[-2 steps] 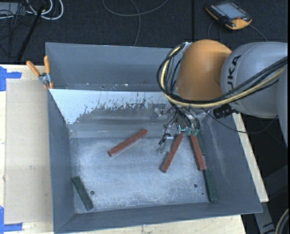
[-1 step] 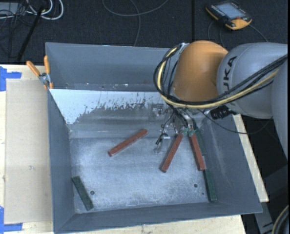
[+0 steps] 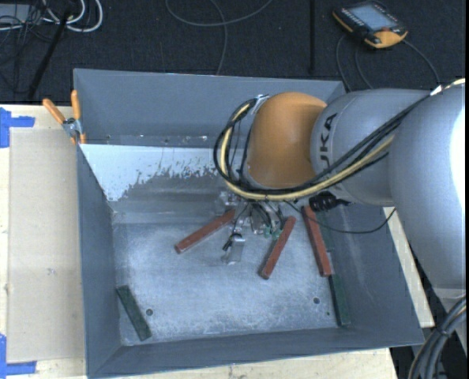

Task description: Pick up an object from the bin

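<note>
My gripper (image 3: 234, 247) hangs low at the middle of the grey bin (image 3: 179, 302), between two reddish-brown sticks. The left stick (image 3: 205, 234) slants up toward it and the right stick (image 3: 275, 249) lies steeper. Whether the gripper is open or closed, I cannot tell.

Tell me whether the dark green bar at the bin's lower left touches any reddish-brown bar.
No: the dark green bar lies alone, well apart from the reddish-brown bars farther right.

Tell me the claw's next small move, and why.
Probably ease it down and toward the view's left, onto the reddish-brown stick: the claw hangs over the bin floor between that stick and a second brown stick, and the first one's end lies nearest.
</note>
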